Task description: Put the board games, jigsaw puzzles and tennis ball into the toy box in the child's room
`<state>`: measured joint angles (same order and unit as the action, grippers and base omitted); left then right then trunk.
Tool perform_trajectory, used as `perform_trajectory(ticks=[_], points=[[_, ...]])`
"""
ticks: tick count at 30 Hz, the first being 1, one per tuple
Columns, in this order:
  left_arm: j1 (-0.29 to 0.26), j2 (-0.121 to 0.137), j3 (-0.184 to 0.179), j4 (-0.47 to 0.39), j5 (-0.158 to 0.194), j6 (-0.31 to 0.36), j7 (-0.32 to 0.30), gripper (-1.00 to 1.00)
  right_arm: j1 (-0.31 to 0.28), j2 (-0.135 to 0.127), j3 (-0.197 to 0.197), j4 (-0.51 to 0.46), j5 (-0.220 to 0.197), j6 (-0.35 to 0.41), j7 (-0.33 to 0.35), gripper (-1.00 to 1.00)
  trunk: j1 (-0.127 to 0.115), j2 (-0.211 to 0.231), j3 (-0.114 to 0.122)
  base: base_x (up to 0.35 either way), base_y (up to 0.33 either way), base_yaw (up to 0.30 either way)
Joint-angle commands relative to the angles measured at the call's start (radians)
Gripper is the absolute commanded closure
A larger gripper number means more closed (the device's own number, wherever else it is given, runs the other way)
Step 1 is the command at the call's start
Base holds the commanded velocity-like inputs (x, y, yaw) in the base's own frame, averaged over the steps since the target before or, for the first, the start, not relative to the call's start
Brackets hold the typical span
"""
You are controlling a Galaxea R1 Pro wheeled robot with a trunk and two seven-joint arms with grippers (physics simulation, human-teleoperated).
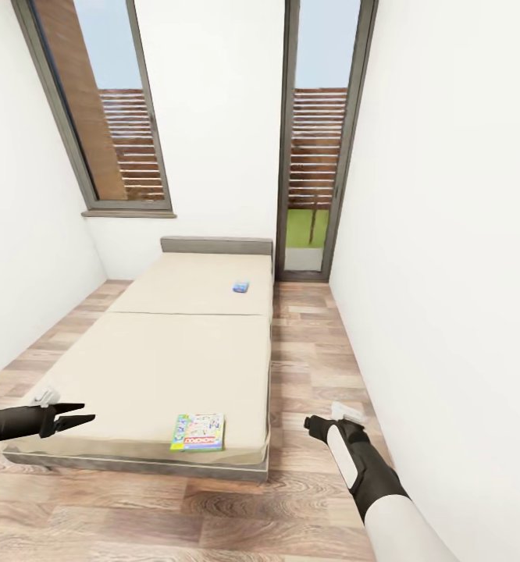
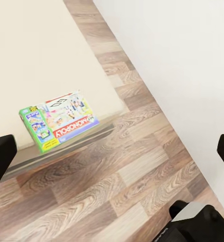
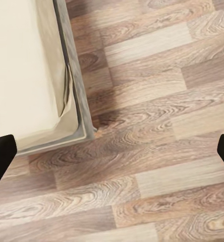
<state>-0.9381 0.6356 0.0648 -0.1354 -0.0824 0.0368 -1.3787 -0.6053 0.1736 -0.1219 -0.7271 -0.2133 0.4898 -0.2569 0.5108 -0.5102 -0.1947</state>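
Observation:
Two board games lie on the bed (image 1: 135, 367). A green, yellow and red one (image 1: 198, 432) sits at the foot edge, also in the left wrist view (image 2: 59, 121). A small blue one (image 1: 240, 287) lies near the grey headboard. My left gripper (image 1: 88, 414) hovers open over the bed's near left corner, left of the colourful box, fingers wide apart (image 2: 1, 154). My right gripper (image 1: 316, 426) hangs open over the wood floor beside the bed's near right corner (image 3: 66, 116). The table, toy box, jigsaw puzzles and tennis ball are out of view.
White walls close in on both sides. A tall window (image 1: 104, 109) and a glass door (image 1: 315, 156) stand at the far end. A strip of plank floor (image 1: 315, 343) runs between the bed and the right wall.

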Motion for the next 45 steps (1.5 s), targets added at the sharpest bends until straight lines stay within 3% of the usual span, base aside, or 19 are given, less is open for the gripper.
perform_trajectory(ticks=[1,9,12,16,28,45], points=[[-0.001,0.0,0.007,-0.001,-0.009,0.004,-0.003,-1.0,-0.001,0.001,-0.004,-0.002,-0.011,0.003,-0.007,-1.0,0.0,-0.002,-0.002,0.0,0.249,0.0],[-0.001,-0.002,0.007,-0.001,-0.008,0.002,-0.003,-1.0,-0.001,0.001,-0.031,-0.002,-0.011,0.003,-0.003,-1.0,0.0,-0.002,-0.002,0.0,0.092,-0.001],[-0.001,-0.002,0.007,-0.001,-0.008,0.002,-0.003,-1.0,-0.001,0.001,-0.064,-0.002,-0.011,0.003,0.026,-1.0,0.0,-0.002,0.0,0.0,0.011,-0.093],[-0.001,-0.002,0.007,-0.001,-0.008,0.002,-0.003,-1.0,-0.001,0.001,-0.077,-0.002,-0.01,0.003,0.06,-1.0,0.0,-0.002,0.005,-0.008,0.064,-0.154],[-0.001,-0.002,0.007,-0.001,-0.008,0.001,-0.005,-1.0,-0.001,0.001,-0.084,0.0,-0.009,0.003,0.073,-1.0,0.0,-0.002,0.02,-0.148,0.19,-0.16],[-0.001,-0.005,0.006,-0.001,-0.009,0.0,-0.003,-1.0,-0.001,0.001,-0.085,0.001,-0.008,0.0,0.071,-1.0,0.0,-0.002,0.023,-0.181,0.224,-0.013]])
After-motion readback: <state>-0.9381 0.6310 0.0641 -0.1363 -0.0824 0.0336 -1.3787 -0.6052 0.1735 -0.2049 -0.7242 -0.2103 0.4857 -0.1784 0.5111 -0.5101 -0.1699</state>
